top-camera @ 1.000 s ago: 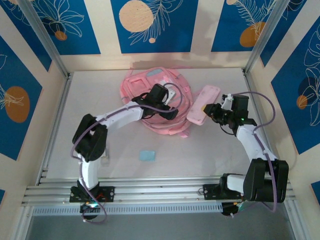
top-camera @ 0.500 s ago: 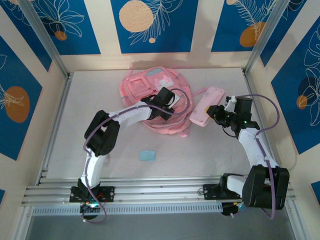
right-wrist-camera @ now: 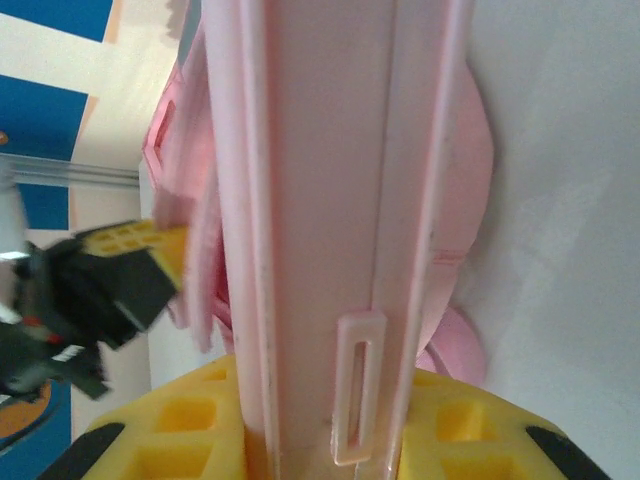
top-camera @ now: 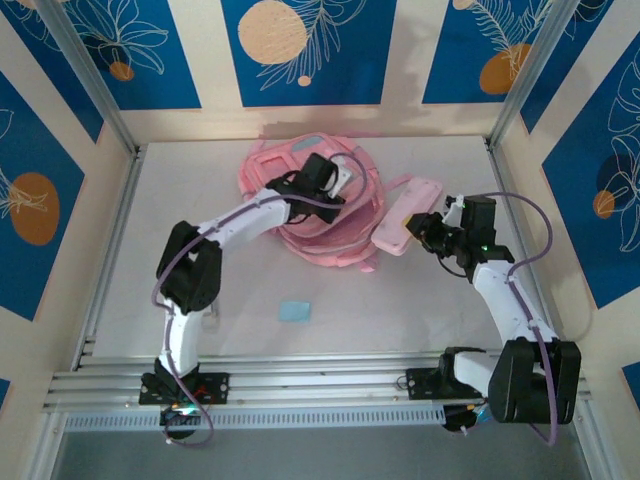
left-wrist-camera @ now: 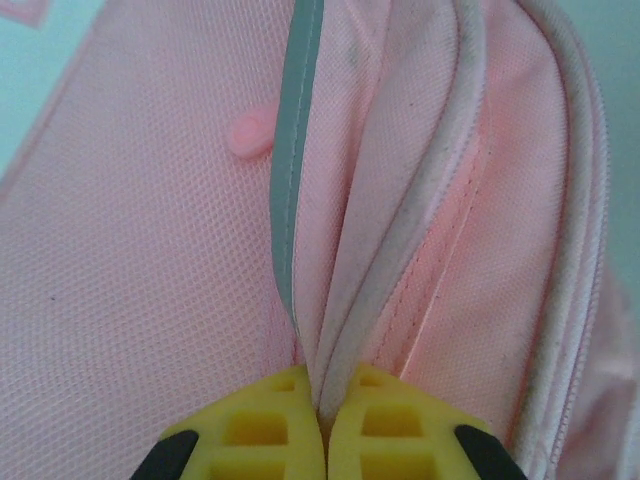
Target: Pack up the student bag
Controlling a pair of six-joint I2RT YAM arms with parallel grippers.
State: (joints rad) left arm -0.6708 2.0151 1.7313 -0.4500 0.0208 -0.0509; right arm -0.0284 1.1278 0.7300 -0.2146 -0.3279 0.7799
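Student bag (top-camera: pixel 268 172) seam edge pinched in left fingers (left-wrist-camera: pixel 262 428); right fingers (right-wrist-camera: pixel 180 430) clamp pencil case (right-wrist-camera: pixel 310 180); light blue item on table nearside.

No text, label, brand, number or sign can be read. The bag (top-camera: pixel 325 238) and the case (top-camera: pixel 408 212) show plain pink surfaces. The wall panels (top-camera: pixel 300 50) carry only leaf and disc patterns, without lettering.
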